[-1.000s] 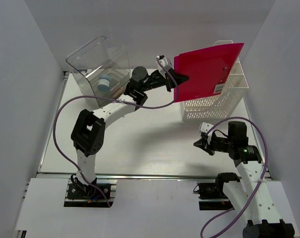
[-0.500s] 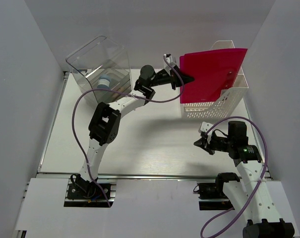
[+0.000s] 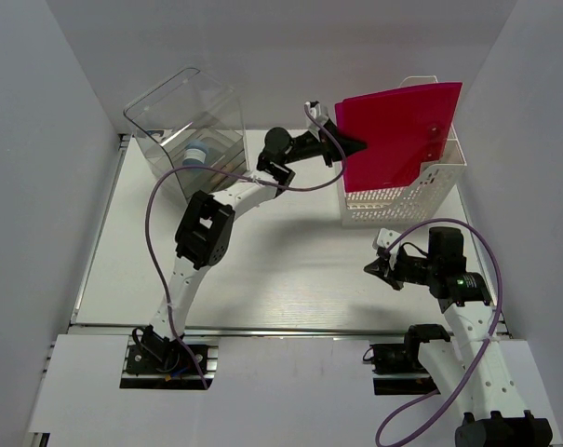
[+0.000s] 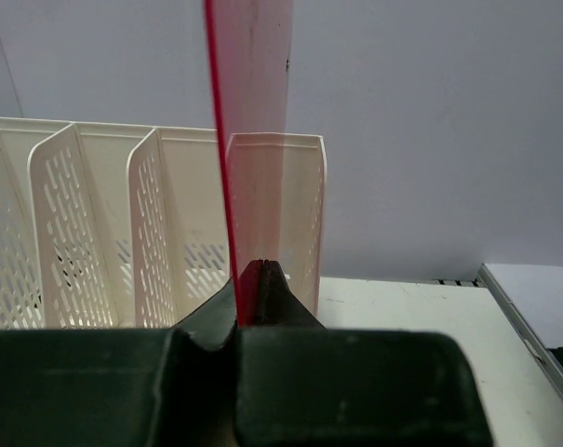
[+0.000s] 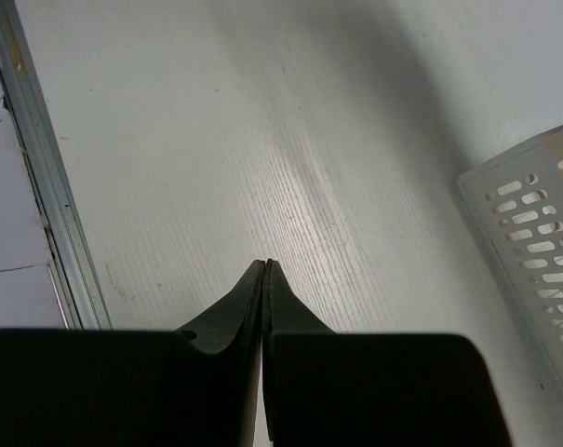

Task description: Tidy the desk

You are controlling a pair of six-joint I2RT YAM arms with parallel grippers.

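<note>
A red translucent folder (image 3: pixel 397 130) stands upright, its lower part down inside the white slotted file rack (image 3: pixel 402 196) at the back right of the desk (image 3: pixel 262 261). My left gripper (image 3: pixel 348 146) is shut on the folder's left edge. In the left wrist view the folder (image 4: pixel 248 140) rises edge-on from my closed jaws (image 4: pixel 260 268), in line with the rack's (image 4: pixel 95 223) rightmost slot. My right gripper (image 3: pixel 372 270) hovers over the desk in front of the rack, shut and holding nothing (image 5: pixel 266 265).
A clear plastic drawer box (image 3: pixel 188 130) with a small blue and white item (image 3: pixel 199 152) inside stands at the back left. The desk's silver rail (image 3: pixel 262 328) runs along the near edge, and grey walls enclose the sides and back.
My left arm has stretched further right and carried the folder over and partly down into the file rack. The right arm has stayed still.
</note>
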